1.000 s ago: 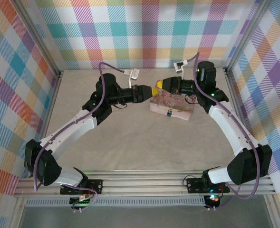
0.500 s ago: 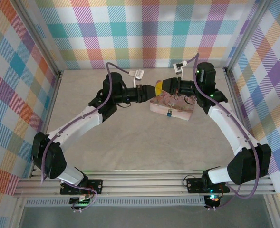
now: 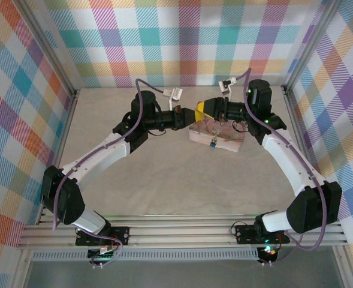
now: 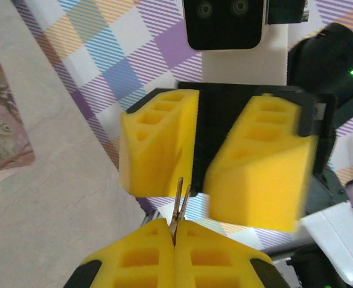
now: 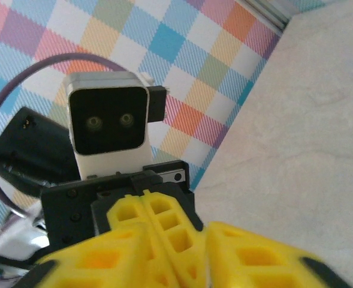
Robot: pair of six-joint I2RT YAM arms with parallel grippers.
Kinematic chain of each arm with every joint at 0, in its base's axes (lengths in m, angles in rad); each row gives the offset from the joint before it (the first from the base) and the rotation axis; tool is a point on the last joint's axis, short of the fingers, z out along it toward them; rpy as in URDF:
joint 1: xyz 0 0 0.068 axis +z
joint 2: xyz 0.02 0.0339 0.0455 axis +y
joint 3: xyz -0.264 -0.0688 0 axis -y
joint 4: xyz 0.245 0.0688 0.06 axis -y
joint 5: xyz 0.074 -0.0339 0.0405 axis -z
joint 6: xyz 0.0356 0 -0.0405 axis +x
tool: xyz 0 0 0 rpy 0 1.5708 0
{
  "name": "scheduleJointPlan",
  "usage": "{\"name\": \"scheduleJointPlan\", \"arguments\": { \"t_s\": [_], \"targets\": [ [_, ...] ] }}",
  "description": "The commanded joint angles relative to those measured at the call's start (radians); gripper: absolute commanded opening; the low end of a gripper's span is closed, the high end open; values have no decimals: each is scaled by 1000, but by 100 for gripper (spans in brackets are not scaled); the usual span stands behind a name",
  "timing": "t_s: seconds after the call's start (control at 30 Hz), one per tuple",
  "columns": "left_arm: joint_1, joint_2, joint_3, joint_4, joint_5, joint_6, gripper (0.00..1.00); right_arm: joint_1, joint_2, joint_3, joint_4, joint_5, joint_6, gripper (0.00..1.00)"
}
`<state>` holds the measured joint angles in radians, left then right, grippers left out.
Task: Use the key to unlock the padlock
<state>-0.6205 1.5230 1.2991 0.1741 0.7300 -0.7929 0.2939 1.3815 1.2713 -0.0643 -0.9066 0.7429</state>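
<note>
Left wrist, key (image 4: 178, 201): clamped in the left gripper (image 4: 175, 233), tip at the slot between the facing fingers.
Right gripper (image 4: 199, 180): narrow gap between fingers; grip cannot be told.
Top external, box (image 3: 218, 137): on the table (image 3: 164, 180), below both grippers.

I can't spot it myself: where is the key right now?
In the left wrist view, the key is pinched in the left end effector, its tip at the narrow gap in the right end effector, up in the air near the back wall.
</note>
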Motion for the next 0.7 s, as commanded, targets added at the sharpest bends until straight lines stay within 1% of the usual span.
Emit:
{"name": "scheduleJointPlan", "arguments": {
  "t_s": [0.0, 0.1, 0.17, 0.3, 0.4, 0.47, 0.6, 0.67],
  "targets": [
    [-4, -44, -28, -50, -73, 35, 0, 2, -21, 8, -59, 50, -7, 50],
    [7, -83, -62, -83, -127, 51, 0, -3, -31, 27, -149, 108, -7, 59],
    [11, -110, -73, -117, -157, 74, 0, -8, -36, 32, -192, 135, 15, 62],
    [18, -157, -84, -174, -195, 122, 0, -12, -23, 12, -155, 88, 114, 62],
    [19, -171, -94, -173, -194, 123, 0, -9, -15, -27, -53, 47, 221, 56],
    [19, -176, -100, -169, -194, 120, 0, -5, -13, -45, -11, 43, 255, 50],
    [19, -185, -109, -166, -197, 117, 0, 12, -10, -44, -2, 50, 259, 40],
    [19, -186, -110, -168, -199, 117, 0, 19, -10, -41, 1, 50, 261, 38]
  ]
}}
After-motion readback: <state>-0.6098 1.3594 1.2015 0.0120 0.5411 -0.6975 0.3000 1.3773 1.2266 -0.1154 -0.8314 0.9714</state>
